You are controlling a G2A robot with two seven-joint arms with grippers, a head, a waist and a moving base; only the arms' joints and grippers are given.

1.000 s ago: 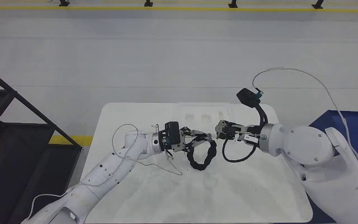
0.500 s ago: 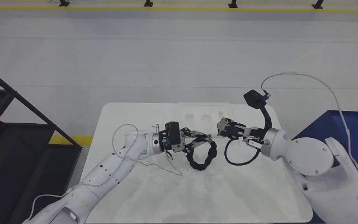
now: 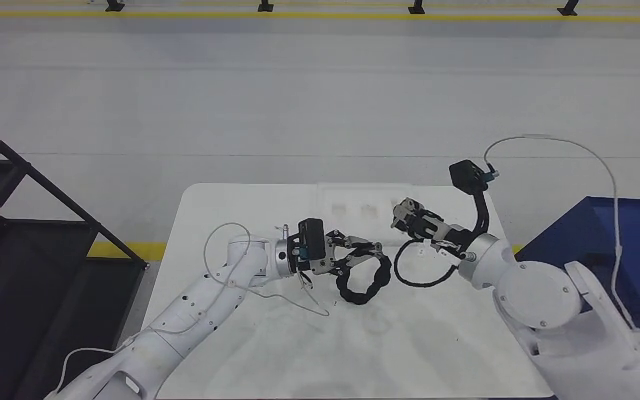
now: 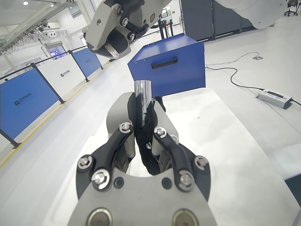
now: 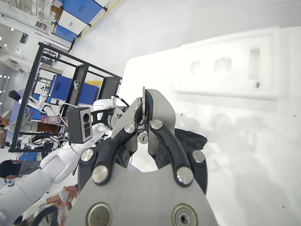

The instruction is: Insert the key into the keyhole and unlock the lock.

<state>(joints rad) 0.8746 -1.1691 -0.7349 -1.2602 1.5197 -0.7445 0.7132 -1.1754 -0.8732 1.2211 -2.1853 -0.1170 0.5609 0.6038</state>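
My left gripper (image 4: 141, 103) is shut on the lock, gripping its black-sleeved body with the chrome cylinder (image 4: 142, 92) sticking out past the fingertips. Seen from the top, that gripper (image 3: 352, 246) hovers over the table's middle, and the lock's black cable loop (image 3: 363, 282) hangs below it. My right gripper (image 5: 143, 99) is shut on the key (image 5: 143, 92), whose ring (image 5: 140, 115) shows between the fingers. The lock's keyhole face (image 5: 142, 138) is visible beyond them. From above, the right gripper (image 3: 403, 213) is to the right of the lock and farther back, apart from it.
A white foam tray (image 3: 365, 205) with small recesses lies along the table's (image 3: 250, 330) far edge. A black rack (image 3: 40, 230) stands left of the table and a blue box (image 4: 169, 69) off its right side. A black cable (image 3: 420, 275) loops under the right wrist.
The right gripper with the key has drawn back from the lock, toward the table's far edge and slightly right. The left gripper and lock have barely shifted.
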